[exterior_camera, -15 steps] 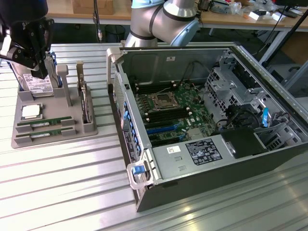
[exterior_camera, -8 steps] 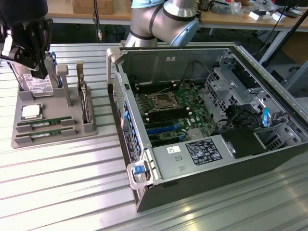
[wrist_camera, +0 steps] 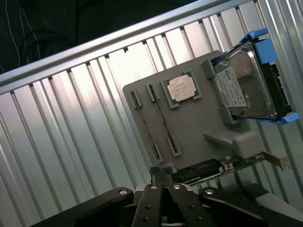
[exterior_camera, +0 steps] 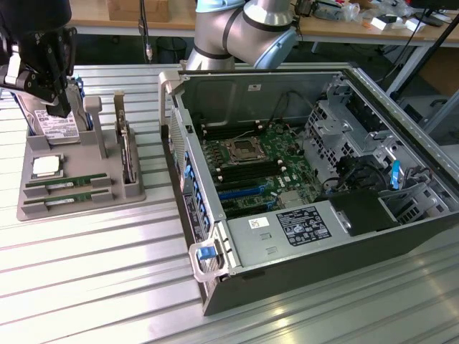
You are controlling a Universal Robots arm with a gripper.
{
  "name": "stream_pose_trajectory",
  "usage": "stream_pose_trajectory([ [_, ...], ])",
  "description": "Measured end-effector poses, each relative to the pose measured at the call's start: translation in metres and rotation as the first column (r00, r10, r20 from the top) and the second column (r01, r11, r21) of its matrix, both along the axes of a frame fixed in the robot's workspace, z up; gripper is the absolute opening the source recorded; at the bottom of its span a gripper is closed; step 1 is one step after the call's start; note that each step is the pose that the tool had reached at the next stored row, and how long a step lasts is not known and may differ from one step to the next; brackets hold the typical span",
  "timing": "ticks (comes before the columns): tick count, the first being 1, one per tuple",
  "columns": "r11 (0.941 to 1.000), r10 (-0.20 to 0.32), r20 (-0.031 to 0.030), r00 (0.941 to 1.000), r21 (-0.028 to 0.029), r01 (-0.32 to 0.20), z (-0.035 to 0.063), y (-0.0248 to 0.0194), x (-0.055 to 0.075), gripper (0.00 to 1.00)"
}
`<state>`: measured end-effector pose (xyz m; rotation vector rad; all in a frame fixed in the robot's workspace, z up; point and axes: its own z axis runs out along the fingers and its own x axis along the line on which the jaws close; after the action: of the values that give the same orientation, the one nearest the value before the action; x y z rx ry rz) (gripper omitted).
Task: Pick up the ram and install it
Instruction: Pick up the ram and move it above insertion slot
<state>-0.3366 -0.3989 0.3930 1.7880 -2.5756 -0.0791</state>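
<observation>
At the exterior view's left the gripper [exterior_camera: 60, 109] hangs above the grey tray [exterior_camera: 86, 168], its jaws pressed together, holding nothing. The ram [exterior_camera: 68, 184] lies in this tray beside a second stick [exterior_camera: 64, 199]. The open computer case [exterior_camera: 323, 265] stands further right.

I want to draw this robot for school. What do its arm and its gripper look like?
The arm is made of thick, round, shiny silver-grey tubes, with light blue caps at the joints. The gripper is black. It is built from flat bars joined by small round silver pins, and it narrows to a slim tip.
</observation>
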Motion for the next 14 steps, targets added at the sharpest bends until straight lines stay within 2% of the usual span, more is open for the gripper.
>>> stream_pose_trajectory([
  [14, 0.997, 0.078, 0.0, 0.997, 0.0, -0.078, 0.0, 0.0, 0.0, 0.11],
])
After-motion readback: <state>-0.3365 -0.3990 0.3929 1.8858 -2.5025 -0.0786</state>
